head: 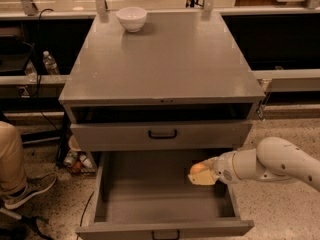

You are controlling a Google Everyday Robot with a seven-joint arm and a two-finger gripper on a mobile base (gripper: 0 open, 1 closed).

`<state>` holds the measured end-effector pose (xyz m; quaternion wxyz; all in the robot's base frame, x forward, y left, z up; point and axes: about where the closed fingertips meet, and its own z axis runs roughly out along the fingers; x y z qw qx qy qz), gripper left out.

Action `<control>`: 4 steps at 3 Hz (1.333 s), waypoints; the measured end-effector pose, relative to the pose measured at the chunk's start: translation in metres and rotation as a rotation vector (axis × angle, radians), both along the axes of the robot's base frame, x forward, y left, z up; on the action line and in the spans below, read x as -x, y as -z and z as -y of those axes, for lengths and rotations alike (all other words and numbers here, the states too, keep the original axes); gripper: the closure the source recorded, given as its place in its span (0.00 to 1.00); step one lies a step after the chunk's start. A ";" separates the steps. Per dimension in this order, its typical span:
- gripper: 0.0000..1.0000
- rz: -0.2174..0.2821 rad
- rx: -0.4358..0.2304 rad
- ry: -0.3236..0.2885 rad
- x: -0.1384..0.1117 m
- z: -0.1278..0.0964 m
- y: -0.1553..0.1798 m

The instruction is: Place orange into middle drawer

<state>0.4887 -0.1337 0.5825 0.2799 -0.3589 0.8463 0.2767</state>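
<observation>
I have the gripper (pixel 204 176) in from the right, its fingers closed around the orange (pixel 197 168). The open drawer (pixel 150 200) lies directly beneath them, its right wall just beside.

A small round white ceramic bowl (pixel 132 18) stands upright at the back left of the flat grey metal desk (pixel 165 64). Under the desk's top runs a dark handleless slot (pixel 160 114), and just below it is a shallow grey drawer front (pixel 115 136) with a black loop handle (pixel 162 134). The hand (pixel 202 176) is low on the right, below that drawer front. A clear plastic bottle (pixel 50 63) stands on a ledge to the left. At the left edge are a tan-trousered leg (pixel 10 156) and a grey sneaker (pixel 27 189) on the speckled floor (pixel 285 129).
</observation>
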 end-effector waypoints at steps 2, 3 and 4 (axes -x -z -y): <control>1.00 0.047 -0.050 -0.035 -0.007 -0.037 0.077; 1.00 0.061 -0.052 -0.026 -0.012 -0.050 0.102; 1.00 0.084 -0.048 -0.012 -0.021 -0.064 0.126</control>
